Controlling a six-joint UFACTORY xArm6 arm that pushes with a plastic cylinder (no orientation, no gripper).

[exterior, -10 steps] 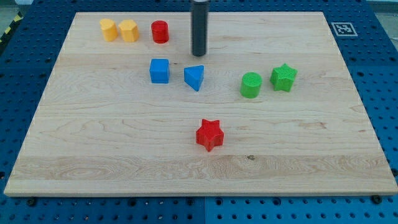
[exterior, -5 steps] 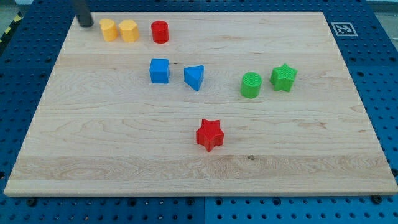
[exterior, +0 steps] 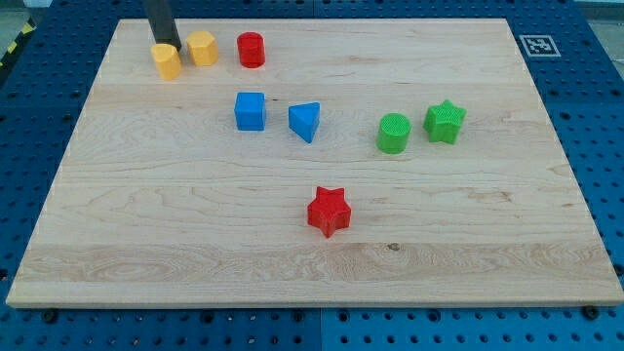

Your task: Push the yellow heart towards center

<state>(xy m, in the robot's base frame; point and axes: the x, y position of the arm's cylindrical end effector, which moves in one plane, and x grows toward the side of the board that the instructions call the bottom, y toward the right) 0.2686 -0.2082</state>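
Observation:
The yellow heart (exterior: 167,61) lies near the board's top left corner. My tip (exterior: 163,45) stands right at its upper edge and touches it. A second yellow block (exterior: 202,47), roughly pentagon-shaped, sits just to the right of the heart and a little higher. The dark rod rises from the tip out of the view's top.
A red cylinder (exterior: 252,49) sits right of the yellow blocks. A blue cube (exterior: 250,110) and a blue triangle (exterior: 304,121) lie near the middle. A green cylinder (exterior: 394,133) and a green star (exterior: 445,121) are at the right. A red star (exterior: 329,211) lies lower, centre.
My tip went from the top middle to the far top left, then right onto the yellow heart. The heart has slid a little down and left, away from the other yellow block.

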